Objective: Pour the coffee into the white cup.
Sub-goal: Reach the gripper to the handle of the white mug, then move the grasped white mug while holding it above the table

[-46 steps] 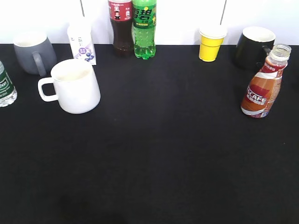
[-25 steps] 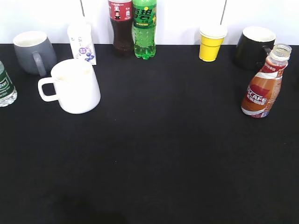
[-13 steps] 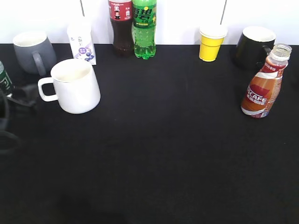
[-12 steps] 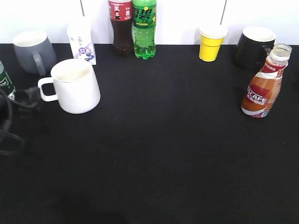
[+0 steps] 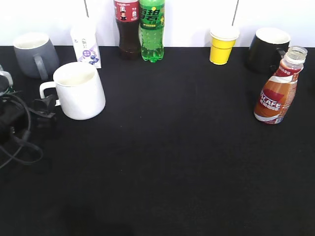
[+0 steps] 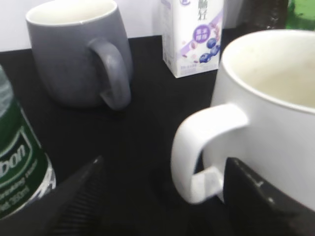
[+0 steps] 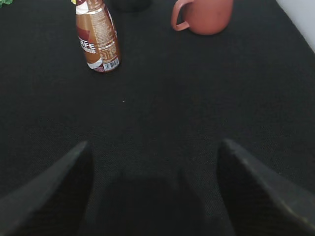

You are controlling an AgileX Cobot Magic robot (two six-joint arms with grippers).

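The white cup (image 5: 80, 91) stands at the left of the black table with its loop handle pointing left; it fills the right of the left wrist view (image 6: 275, 123). My left gripper (image 5: 44, 110) is open, with its fingers either side of the cup's handle (image 6: 206, 147), not closed on it. The coffee bottle (image 5: 278, 88) stands upright and uncapped at the far right; it shows at the top left of the right wrist view (image 7: 97, 37). My right gripper (image 7: 152, 191) is open and empty, well short of the bottle, and out of the exterior view.
A grey mug (image 5: 33, 54), milk carton (image 5: 86, 45), cola bottle (image 5: 127, 27), green soda bottle (image 5: 152, 29), yellow paper cup (image 5: 223, 45) and black mug (image 5: 268, 49) line the back. A green-labelled water bottle (image 6: 19, 162) stands left of the gripper. A reddish mug (image 7: 204, 14) stands beyond the coffee.
My left arm has come in from the left edge and moved right until its open fingers reach the white cup's handle. The coffee bottle and the cups have not moved.
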